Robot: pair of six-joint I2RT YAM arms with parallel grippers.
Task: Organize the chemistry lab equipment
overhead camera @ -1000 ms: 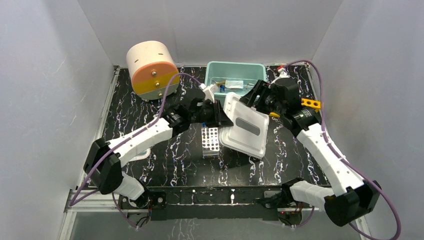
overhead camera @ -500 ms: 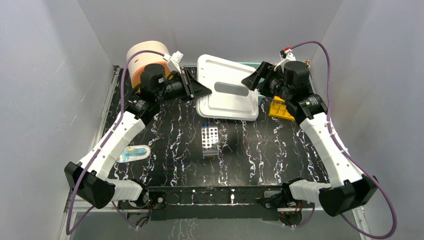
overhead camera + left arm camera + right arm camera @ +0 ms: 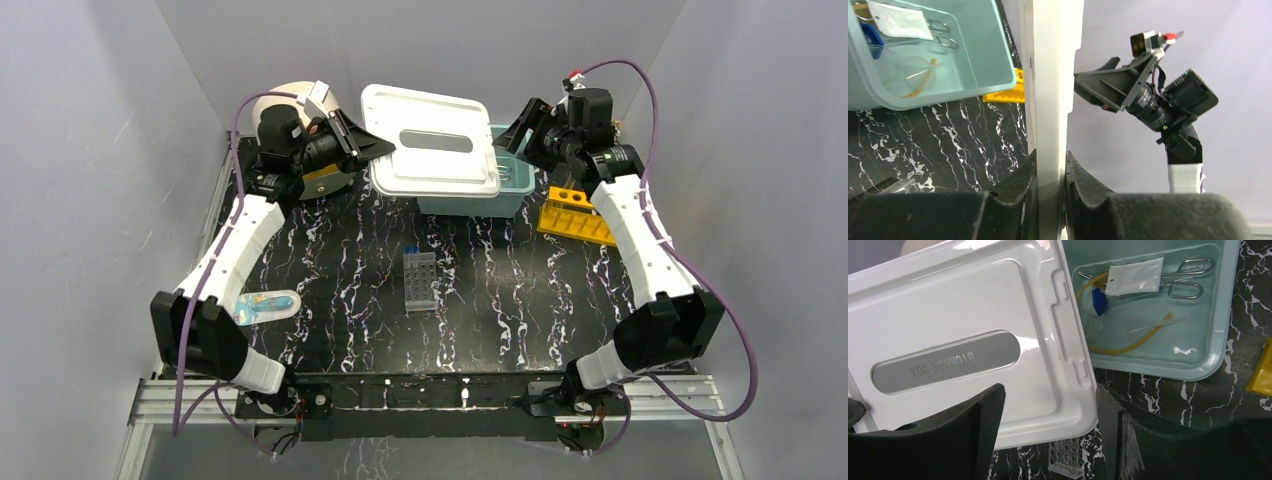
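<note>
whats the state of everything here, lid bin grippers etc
lid: gripped at its edge, above the bin, not seated
bin: partly uncovered, tongs inside
left gripper: shut on the lid
right gripper: open, empty
well plate: flat on table, outside bin
yellow rack: on table beside bin

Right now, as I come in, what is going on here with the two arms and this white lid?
The left tool is shut on the edge of the white lid and holds it above the teal box, partly covering it. The right tool is open beside the lid, not gripping. In the box lie metal tongs; the clear well plate lies outside, on the table.
</note>
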